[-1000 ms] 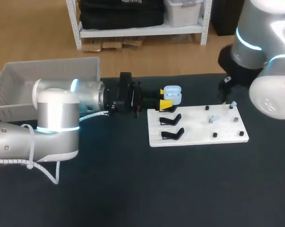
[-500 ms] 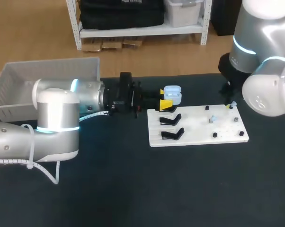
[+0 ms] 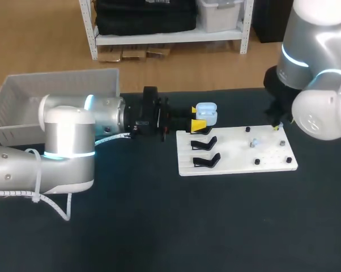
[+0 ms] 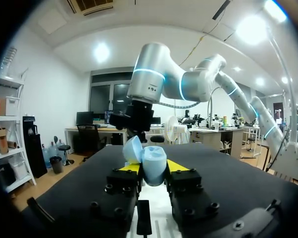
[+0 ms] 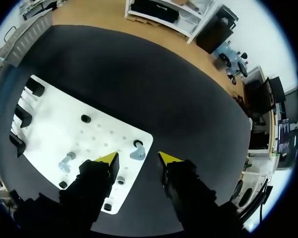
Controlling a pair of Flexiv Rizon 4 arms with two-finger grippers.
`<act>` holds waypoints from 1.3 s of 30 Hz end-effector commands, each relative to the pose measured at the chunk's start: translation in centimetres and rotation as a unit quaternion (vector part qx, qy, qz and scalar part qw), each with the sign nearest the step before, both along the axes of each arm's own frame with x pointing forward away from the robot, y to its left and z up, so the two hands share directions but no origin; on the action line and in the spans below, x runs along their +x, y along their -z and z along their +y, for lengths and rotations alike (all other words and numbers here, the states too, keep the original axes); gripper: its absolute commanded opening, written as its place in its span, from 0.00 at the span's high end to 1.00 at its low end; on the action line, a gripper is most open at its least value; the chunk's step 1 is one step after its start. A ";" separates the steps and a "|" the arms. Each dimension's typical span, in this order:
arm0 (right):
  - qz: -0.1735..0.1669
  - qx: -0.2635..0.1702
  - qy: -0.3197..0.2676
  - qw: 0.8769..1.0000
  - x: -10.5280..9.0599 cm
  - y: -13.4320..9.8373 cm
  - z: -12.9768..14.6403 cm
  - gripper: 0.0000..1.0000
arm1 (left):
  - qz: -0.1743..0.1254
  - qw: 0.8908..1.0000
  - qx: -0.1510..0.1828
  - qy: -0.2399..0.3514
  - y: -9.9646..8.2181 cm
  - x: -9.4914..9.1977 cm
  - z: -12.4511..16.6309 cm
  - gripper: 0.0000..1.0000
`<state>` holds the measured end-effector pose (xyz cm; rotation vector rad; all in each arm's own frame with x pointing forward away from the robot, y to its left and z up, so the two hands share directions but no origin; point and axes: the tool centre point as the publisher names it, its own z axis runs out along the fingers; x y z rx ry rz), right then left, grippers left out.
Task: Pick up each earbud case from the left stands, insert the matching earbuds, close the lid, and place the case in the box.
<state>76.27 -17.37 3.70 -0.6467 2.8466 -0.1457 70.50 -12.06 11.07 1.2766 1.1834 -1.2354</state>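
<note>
My left gripper [image 3: 197,122] is shut on a pale blue earbud case [image 3: 206,113] with its lid up, just beyond the white board's [image 3: 237,161] far left corner. In the left wrist view the case [image 4: 153,166] sits between the yellow tips of the left gripper [image 4: 150,167], its lid [image 4: 132,149] tilted back. My right gripper [image 5: 137,158] hangs open over the board's far right corner, with a small blue-grey earbud [image 5: 137,152] on its peg below the gap, touched by neither finger. A second earbud [image 5: 66,162] stands further in on the board [image 5: 55,134].
Black case stands [image 3: 206,153] line the board's left side, and small black pegs [image 3: 257,162] dot its right half. A pale plastic box [image 3: 57,90] stands at the table's far left, behind my left arm. The right arm's elbow [image 3: 323,113] hangs over the table's right edge.
The right arm has shifted over the board's far right corner and its fingers have drawn closer together around the earbud. The left arm and the case have not moved.
</note>
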 end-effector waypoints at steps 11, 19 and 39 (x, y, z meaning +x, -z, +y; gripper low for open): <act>-0.005 0.000 0.004 1.000 0.1 0.9 0.3 0.56 | -0.002 1.000 -0.003 -0.001 0.2 0.0 0.0 1.00; -0.006 -0.001 0.007 1.000 0.3 1.2 0.3 0.61 | -0.002 1.000 -0.003 -0.001 0.2 0.0 0.0 1.00; -0.006 -0.010 0.012 1.000 -0.1 1.1 0.2 1.00 | -0.002 1.000 -0.003 -0.001 0.2 0.0 0.0 1.00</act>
